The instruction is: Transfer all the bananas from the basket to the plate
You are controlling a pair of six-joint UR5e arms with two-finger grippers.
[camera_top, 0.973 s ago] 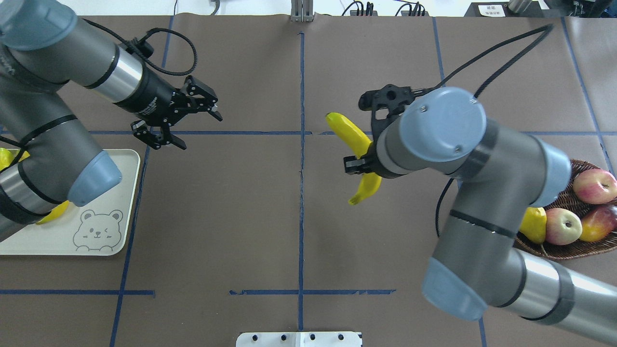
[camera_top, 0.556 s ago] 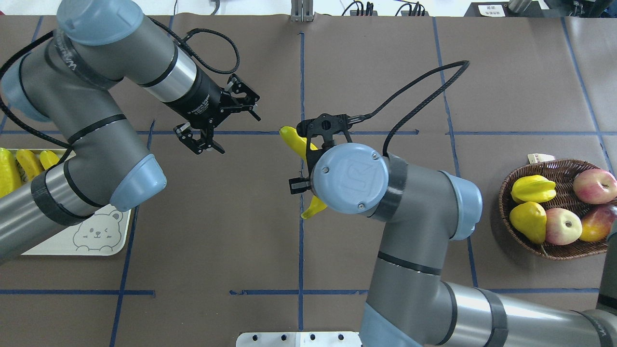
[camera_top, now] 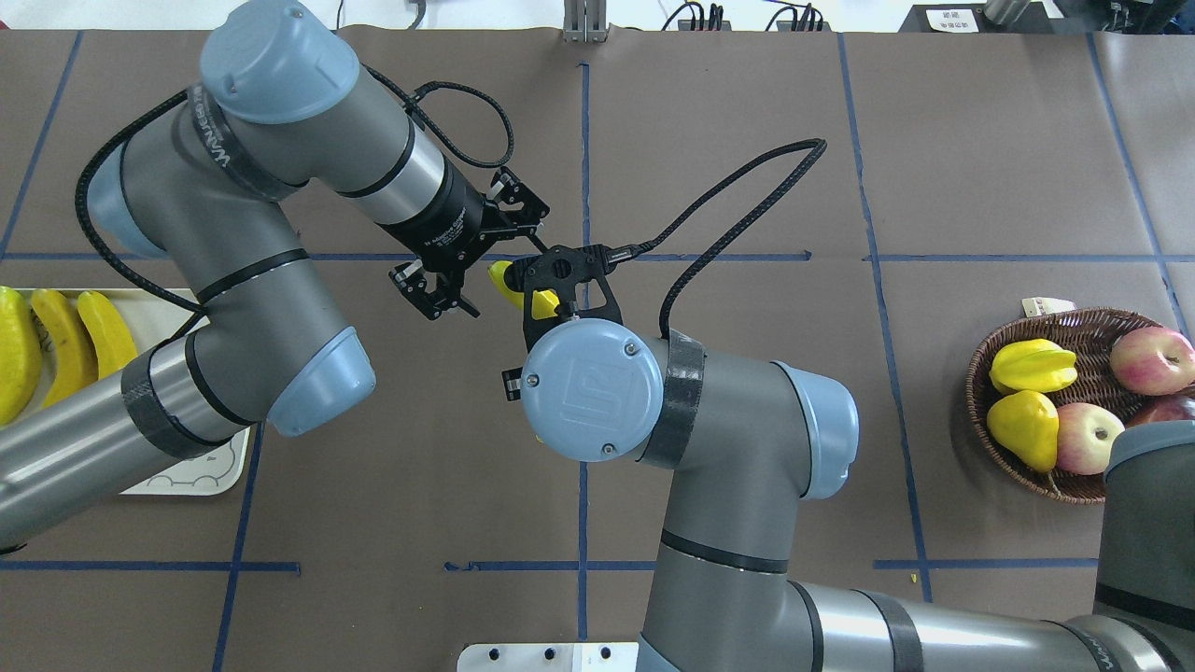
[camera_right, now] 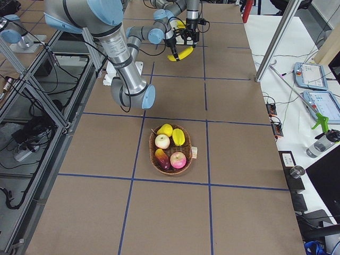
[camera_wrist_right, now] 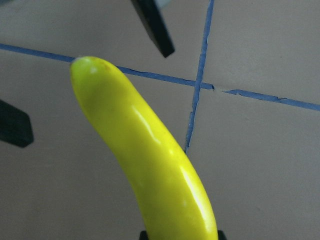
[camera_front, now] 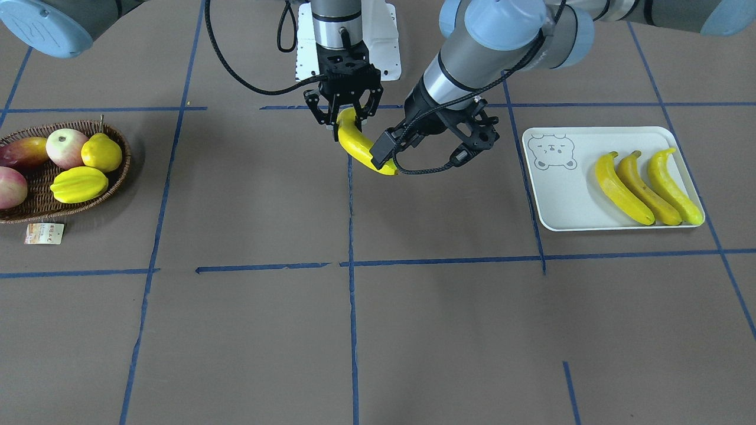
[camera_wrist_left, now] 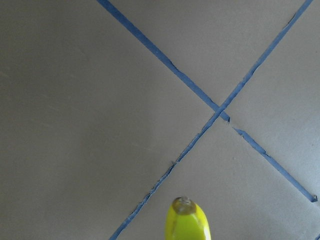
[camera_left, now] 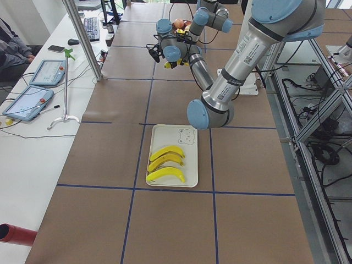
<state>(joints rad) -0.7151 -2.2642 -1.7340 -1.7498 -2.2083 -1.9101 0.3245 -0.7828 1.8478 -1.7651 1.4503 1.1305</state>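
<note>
While I watched the feeds from my remote station, the right gripper (camera_front: 346, 117) was clamped on one end of a glossy yellow banana (camera_front: 361, 151). It held the fruit in the air above the middle of the worktop (camera_front: 413, 330). The banana curved down and away from that gripper, with its free end pointing towards the left arm.

The left gripper (camera_top: 504, 280) had its jaws wide apart. One black finger (camera_wrist_right: 154, 25) stood on each side of that free end, and in the right wrist view I saw clear gaps between the fingers and the fruit. In the left wrist view only the banana's tip showed at the bottom edge, above a crossing of blue tape lines (camera_wrist_left: 220, 107).

Further out, on the robot's left side, the white plate (camera_front: 561, 203) with its bear-face drawing carried three bananas (camera_front: 642, 188) lying side by side. Well apart from it, on the robot's right side, the dark woven basket (camera_front: 65, 211) held apples (camera_front: 66, 146), a starfruit (camera_front: 78, 183) and a rounded yellow fruit (camera_front: 101, 152). A paper tag (camera_front: 44, 233) lay just beside the basket.
</note>
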